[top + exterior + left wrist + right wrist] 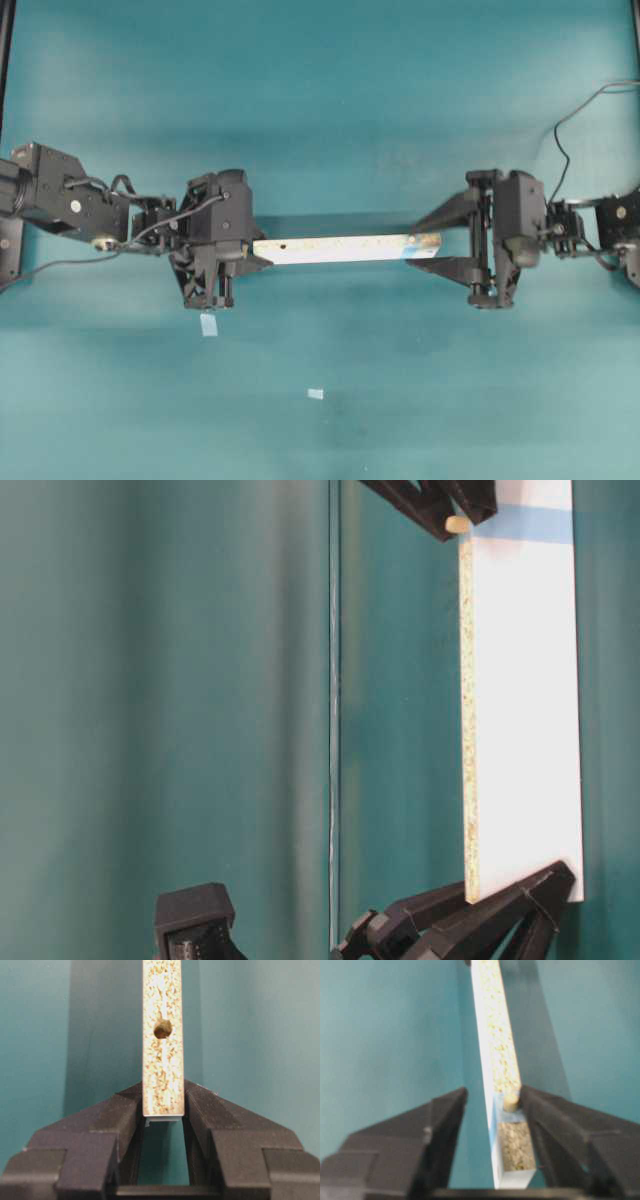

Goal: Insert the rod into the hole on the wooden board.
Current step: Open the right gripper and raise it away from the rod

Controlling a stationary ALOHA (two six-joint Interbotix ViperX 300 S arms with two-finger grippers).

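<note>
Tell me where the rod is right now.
In the right wrist view the rod stands in the wooden board at its blue-marked end, between the open fingers of the right hand, beside one finger; the left hand clamps the far end.

cream rod point(510, 1100) upright in hole at blue-taped end, speckled wooden board point(345, 247) edge-up

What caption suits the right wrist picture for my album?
Open right gripper around a speckled wooden board whose blue-taped hole holds a short cream rod.
</note>
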